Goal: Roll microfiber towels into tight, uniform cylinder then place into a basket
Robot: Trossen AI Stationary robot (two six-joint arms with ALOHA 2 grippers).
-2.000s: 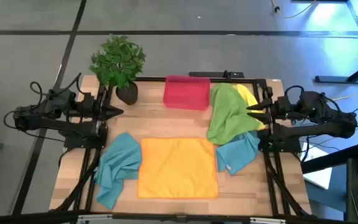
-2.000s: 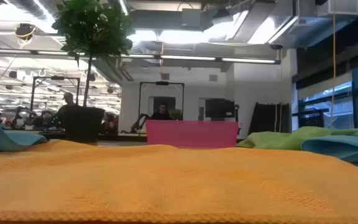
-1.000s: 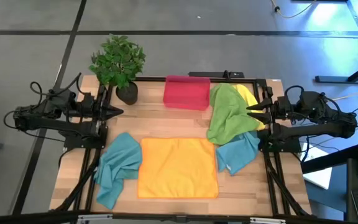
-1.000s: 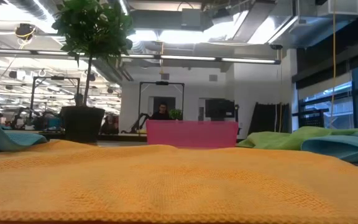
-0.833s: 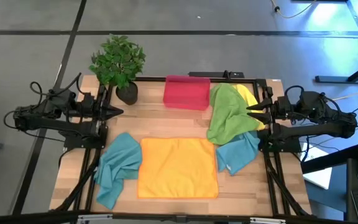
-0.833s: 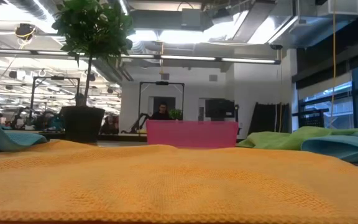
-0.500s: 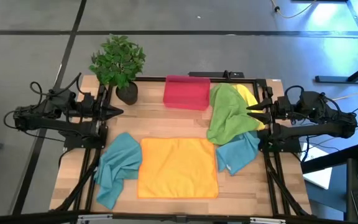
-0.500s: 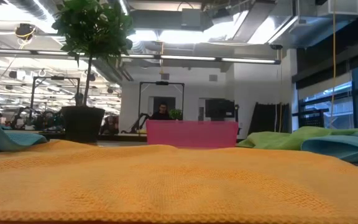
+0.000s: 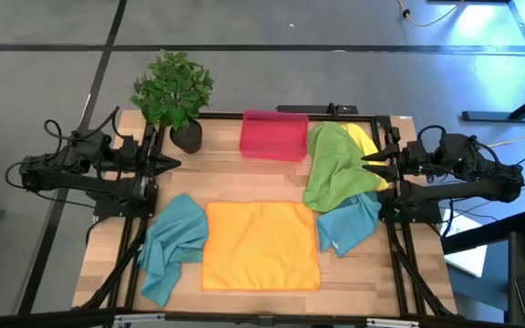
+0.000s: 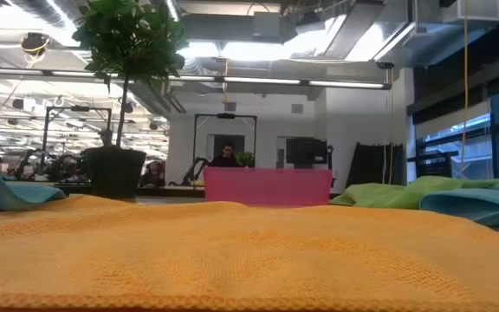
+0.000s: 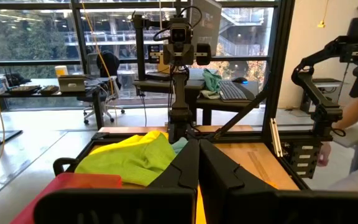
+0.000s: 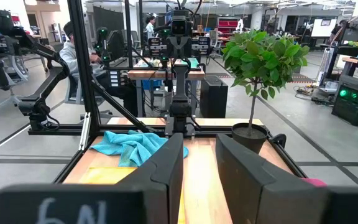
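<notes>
The orange towel (image 9: 261, 244) lies spread flat at the table's near middle and fills the foreground of the low view (image 10: 249, 251). One teal towel (image 9: 171, 241) lies crumpled to its left. A green towel (image 9: 331, 164), a yellow towel (image 9: 365, 141) and a second teal towel (image 9: 349, 223) are heaped at the right. The red-pink basket (image 9: 274, 135) stands at the far middle. My left gripper (image 9: 175, 164) is shut and empty above the left edge. My right gripper (image 9: 366, 162) is open and empty above the green towel's right side.
A potted plant (image 9: 173, 91) in a black pot stands at the far left corner, next to the basket. Black frame rails run along the table's sides. Bare wood shows between the basket and the orange towel (image 9: 244, 182). A person sits in the room behind (image 10: 224, 156).
</notes>
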